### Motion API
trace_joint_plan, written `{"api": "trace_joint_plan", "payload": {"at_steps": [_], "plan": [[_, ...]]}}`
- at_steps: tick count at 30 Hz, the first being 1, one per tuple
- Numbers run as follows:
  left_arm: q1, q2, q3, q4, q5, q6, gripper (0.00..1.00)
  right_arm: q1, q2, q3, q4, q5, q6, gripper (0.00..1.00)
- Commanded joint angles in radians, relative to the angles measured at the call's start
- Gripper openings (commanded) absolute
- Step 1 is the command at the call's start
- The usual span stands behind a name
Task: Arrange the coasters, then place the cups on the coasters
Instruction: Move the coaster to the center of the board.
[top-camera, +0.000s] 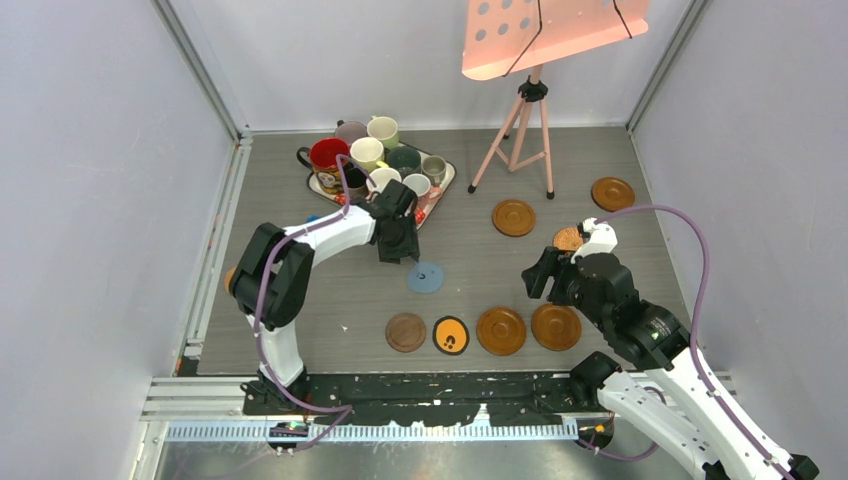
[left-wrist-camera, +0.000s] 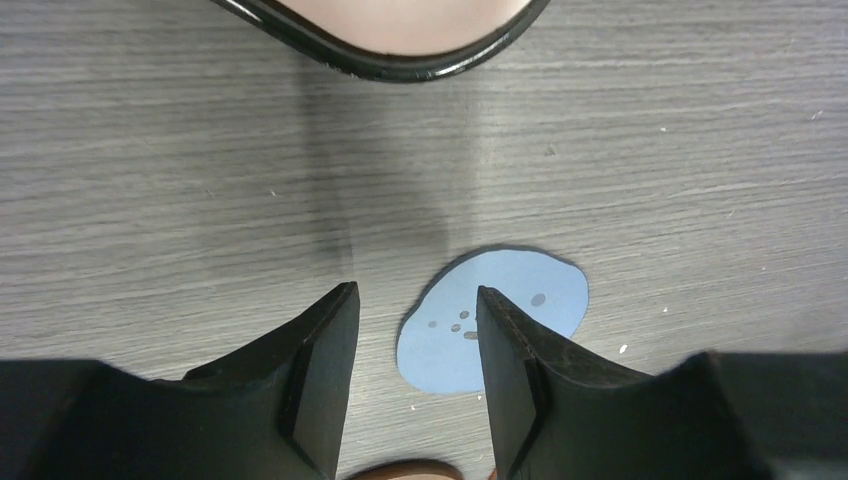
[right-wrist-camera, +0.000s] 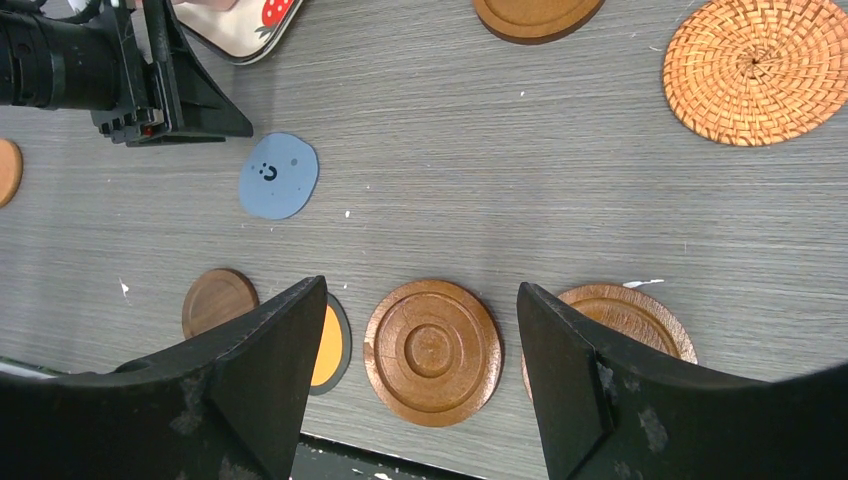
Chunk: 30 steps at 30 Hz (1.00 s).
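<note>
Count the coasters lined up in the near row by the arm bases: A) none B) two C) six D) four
D: the dark wood coaster, black-and-orange coaster, first brown coaster and second brown coaster form the row; the blue coaster lies apart, farther back.

9 coasters (top-camera: 501, 330), about 9 cups (top-camera: 383, 130)

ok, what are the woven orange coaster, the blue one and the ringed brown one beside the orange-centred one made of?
Woven coaster: rattan or similar fibre, matte; spiral weave visible.
Blue coaster: thin matte sheet, maybe felt, foam or card; wavy edge, no rim.
Ringed brown coaster: probably wood, semi-gloss; concentric rings, raised rim, though moulded plastic is possible.
</note>
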Motion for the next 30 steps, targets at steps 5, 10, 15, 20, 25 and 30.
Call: {"api": "trace_joint_plan", "payload": {"at_steps": [5,10,15,20,25,30], "plan": [[0.007,0.026,0.024,0.014,0.048,0.022,0.49,0.002,-0.005,0.013,0.031,0.027,0.003,0.77],[-0.001,0.016,-0.025,0.053,0.092,0.018,0.49,0.002,-0.008,0.004,0.03,0.025,0.005,0.77],[-0.017,0.015,-0.048,0.087,0.14,0.011,0.49,0.002,-0.016,-0.003,0.028,0.031,0.004,0.77],[-0.041,0.013,-0.05,0.095,0.153,0.007,0.49,0.003,-0.011,-0.014,0.041,0.015,0.01,0.77],[-0.055,-0.004,-0.071,0.112,0.161,-0.003,0.49,0.002,-0.006,-0.019,0.053,-0.002,0.015,0.77],[-0.063,-0.008,-0.085,0.131,0.178,-0.014,0.49,0.002,0.003,-0.013,0.051,-0.005,0.01,0.77]]}}
